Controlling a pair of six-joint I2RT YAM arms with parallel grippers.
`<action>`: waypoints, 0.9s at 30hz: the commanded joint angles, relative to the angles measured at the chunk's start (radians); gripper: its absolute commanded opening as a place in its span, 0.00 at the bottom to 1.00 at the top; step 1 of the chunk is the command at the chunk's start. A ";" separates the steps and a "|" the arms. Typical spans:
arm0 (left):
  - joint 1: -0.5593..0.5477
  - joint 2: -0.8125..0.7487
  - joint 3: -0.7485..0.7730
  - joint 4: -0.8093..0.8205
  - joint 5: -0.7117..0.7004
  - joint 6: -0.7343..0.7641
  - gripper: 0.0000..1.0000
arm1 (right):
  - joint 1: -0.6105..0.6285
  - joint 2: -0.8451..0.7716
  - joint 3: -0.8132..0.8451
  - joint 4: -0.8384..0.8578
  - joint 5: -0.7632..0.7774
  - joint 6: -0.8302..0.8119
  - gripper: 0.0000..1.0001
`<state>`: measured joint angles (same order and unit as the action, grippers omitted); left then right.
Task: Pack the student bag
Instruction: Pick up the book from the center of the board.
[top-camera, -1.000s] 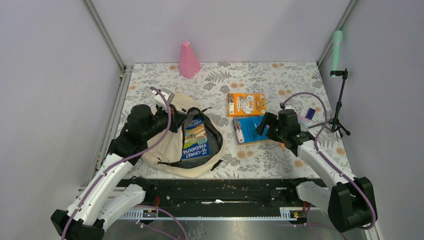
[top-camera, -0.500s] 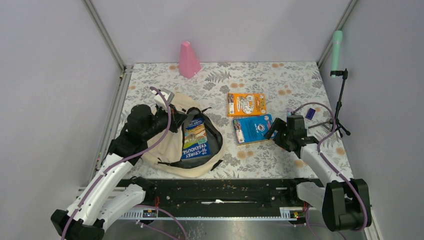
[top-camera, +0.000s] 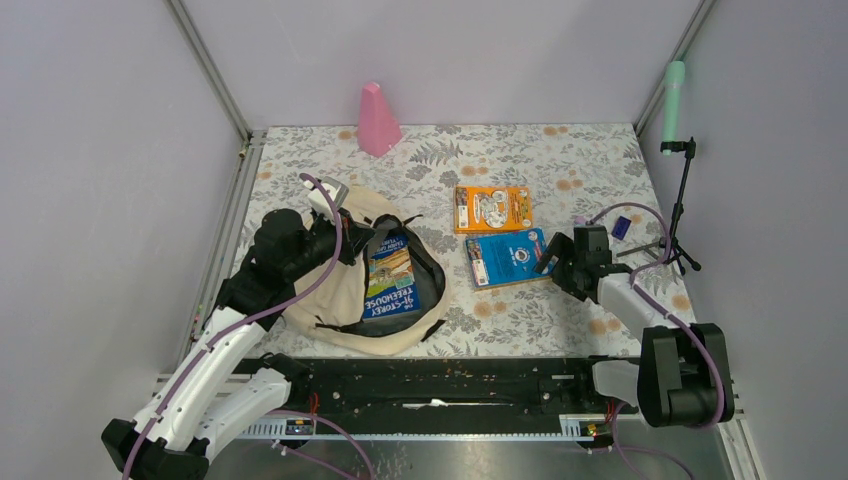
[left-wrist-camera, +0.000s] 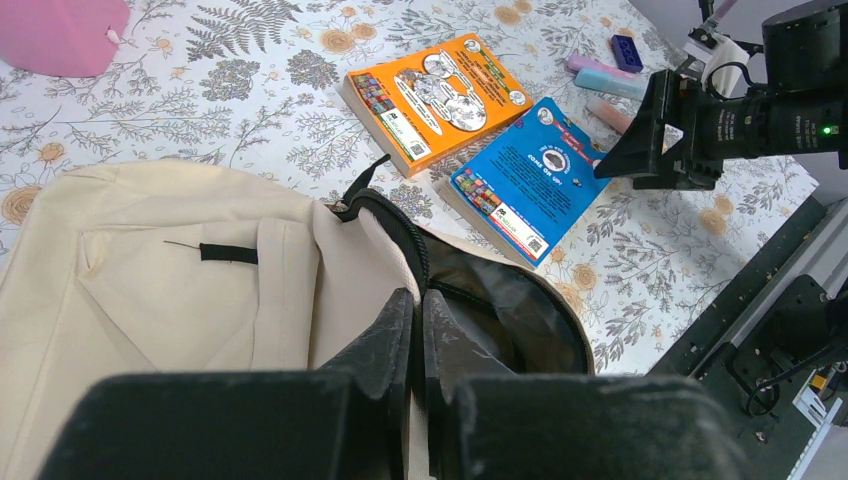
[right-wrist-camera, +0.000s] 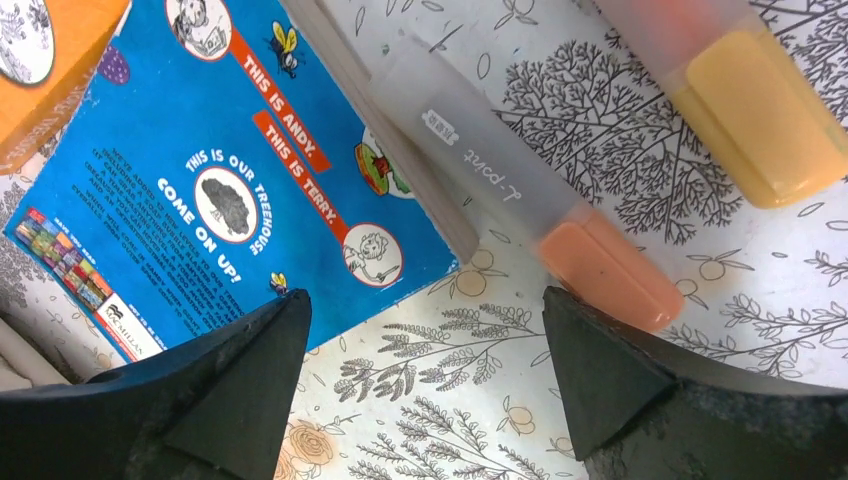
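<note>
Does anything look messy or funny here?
Nothing is spilled or broken. The student bag lies flopped open with a book in its mouth, the left hand pinching its rim.

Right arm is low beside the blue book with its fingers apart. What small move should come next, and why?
Probably ease the right gripper forward and close on the orange-capped marker. It lies ahead of the right-hand finger, against the blue book's edge, though the book's corner sits ahead of the gap. The left gripper pinches the student bag's rim, holding the mouth open.
</note>
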<state>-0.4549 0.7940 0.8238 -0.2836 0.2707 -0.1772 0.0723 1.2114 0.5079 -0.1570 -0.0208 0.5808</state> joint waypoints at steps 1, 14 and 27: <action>0.002 -0.023 0.018 0.096 -0.012 -0.001 0.00 | -0.027 0.044 0.043 0.061 -0.006 -0.034 0.93; 0.002 -0.026 0.021 0.091 -0.014 0.002 0.00 | -0.034 0.175 0.130 0.126 -0.232 -0.113 0.83; 0.002 -0.019 0.021 0.093 -0.006 -0.001 0.00 | 0.065 0.048 0.119 -0.002 -0.205 -0.182 0.83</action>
<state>-0.4549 0.7937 0.8238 -0.2836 0.2642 -0.1772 0.1318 1.2858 0.6102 -0.1287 -0.2554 0.4297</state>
